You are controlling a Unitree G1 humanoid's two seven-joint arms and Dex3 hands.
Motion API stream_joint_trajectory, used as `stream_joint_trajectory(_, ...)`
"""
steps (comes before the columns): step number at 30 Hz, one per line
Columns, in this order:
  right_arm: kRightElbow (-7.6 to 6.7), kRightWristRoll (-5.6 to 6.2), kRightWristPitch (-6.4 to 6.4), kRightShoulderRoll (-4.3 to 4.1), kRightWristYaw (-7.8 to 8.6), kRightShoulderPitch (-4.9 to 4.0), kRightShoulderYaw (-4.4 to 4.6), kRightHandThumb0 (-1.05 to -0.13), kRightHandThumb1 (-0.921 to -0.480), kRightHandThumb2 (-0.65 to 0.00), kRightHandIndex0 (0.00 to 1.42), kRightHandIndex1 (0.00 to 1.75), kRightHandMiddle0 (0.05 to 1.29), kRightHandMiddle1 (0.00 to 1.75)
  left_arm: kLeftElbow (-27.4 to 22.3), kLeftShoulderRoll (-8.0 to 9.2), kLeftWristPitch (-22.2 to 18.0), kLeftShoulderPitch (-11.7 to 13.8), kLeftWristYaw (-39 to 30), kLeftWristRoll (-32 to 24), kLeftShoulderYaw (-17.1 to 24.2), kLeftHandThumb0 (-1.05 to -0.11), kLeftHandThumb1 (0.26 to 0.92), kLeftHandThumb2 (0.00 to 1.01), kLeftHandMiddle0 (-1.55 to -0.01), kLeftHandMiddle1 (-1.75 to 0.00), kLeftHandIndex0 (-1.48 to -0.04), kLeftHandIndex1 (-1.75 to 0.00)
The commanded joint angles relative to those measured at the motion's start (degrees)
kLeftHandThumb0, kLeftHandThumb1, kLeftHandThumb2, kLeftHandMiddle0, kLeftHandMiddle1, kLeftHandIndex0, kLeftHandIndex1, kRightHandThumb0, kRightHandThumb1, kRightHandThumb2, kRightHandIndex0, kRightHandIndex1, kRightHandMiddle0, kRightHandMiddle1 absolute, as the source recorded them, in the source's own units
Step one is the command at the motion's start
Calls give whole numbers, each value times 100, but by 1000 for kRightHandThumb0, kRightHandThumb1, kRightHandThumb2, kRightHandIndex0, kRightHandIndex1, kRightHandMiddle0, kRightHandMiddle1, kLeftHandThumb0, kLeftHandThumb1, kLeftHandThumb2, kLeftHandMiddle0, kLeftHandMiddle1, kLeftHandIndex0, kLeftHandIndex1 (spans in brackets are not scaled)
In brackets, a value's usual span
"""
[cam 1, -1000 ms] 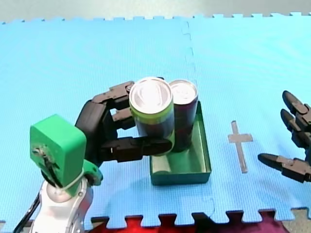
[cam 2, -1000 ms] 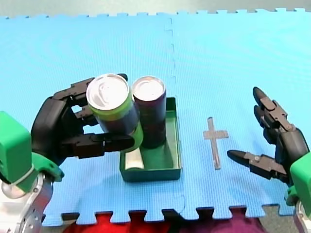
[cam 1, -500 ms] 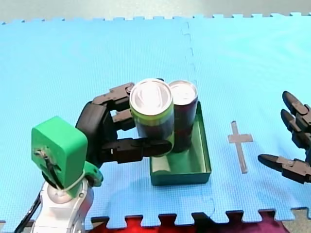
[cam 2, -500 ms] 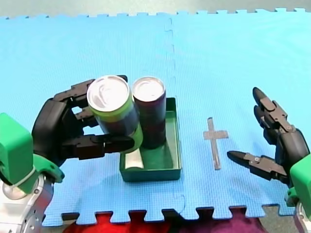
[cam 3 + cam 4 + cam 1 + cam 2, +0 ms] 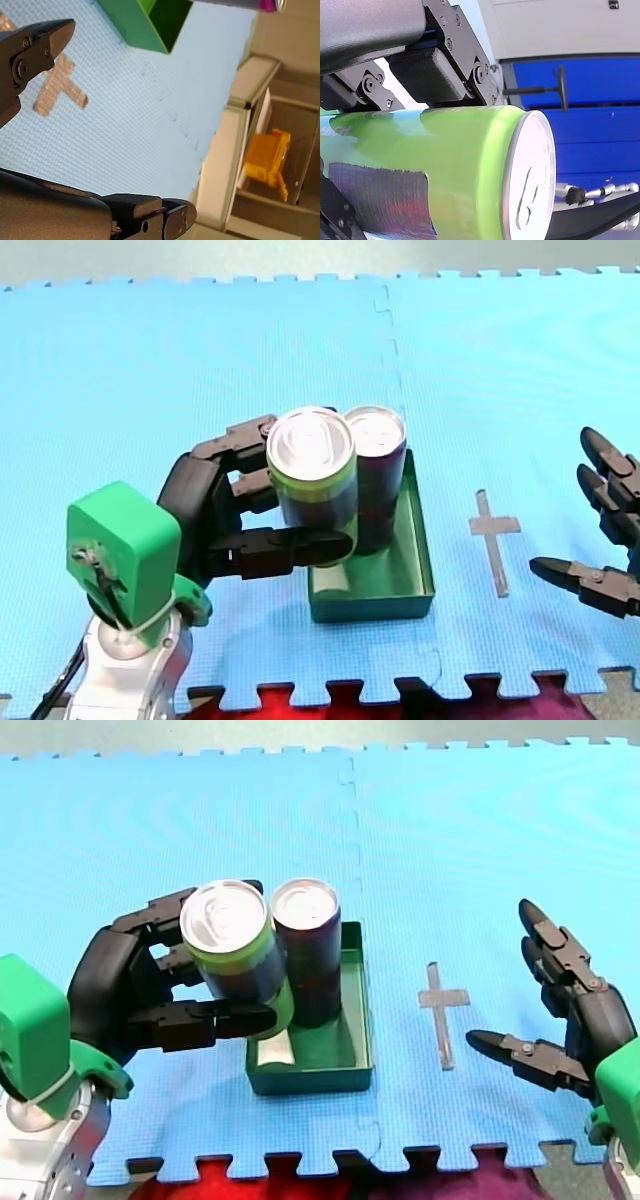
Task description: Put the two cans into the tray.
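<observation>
Fingers (image 5: 290, 545) of the left hand (image 5: 130, 1000), black and jointed, wrap a green can (image 5: 312, 475): the thumb crosses its near side and the other two press its far side. This can is a smooth metal cylinder with a lime-green skin, a dark band round its middle and a plain silver lid with a pull tab. In the second wrist view the same can (image 5: 470, 165) shows a ribbed dark grey patch, and its lettering is cut off and unreadable. It leans a little, held over the 9 o'clock side of the tray (image 5: 420, 580); whether its base touches the tray floor cannot be told.

Just beside it at 3 o'clock, a dark purple can (image 5: 378, 480) stands upright inside the tray, silver-lidded too. The tray is a green rectangular box with low straight walls.

Both sit on a blue foam mat (image 5: 200, 350), finely textured, with puzzle-tooth edges. A grey tape cross (image 5: 493, 540) lies at 3 o'clock from the tray. Beyond it, also at 3 o'clock, the right hand (image 5: 570, 1020) holds nothing.
</observation>
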Motion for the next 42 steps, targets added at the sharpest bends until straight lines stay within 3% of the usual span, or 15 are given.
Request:
stream_joint_trajectory(1,-14,7,22,-10,-21,-16,-9,-739,-682,0,208,1,244,0,48,12,-96,-58,-20,-36,35,-417,710,1,-1412,0,-1259,0)
stream_joint_trajectory(14,-127,5,87,13,-60,20,-8,-748,-683,0,210,1,240,0,546,46,-324,-110,-46,147,-12,-411,712,1,-1413,-1,-1259,-1)
stream_joint_trajectory(33,-241,-50,156,41,-131,56,16,-747,-684,0,216,2,243,0,780,-20,-358,-81,-24,351,-205,-405,711,0,-1417,-1,-1267,-2)
stream_joint_trajectory(42,-284,-87,255,48,-167,61,43,-731,-681,0,220,2,244,0,812,-20,-329,-118,45,419,-234,-407,711,0,-1417,0,-1269,-1)
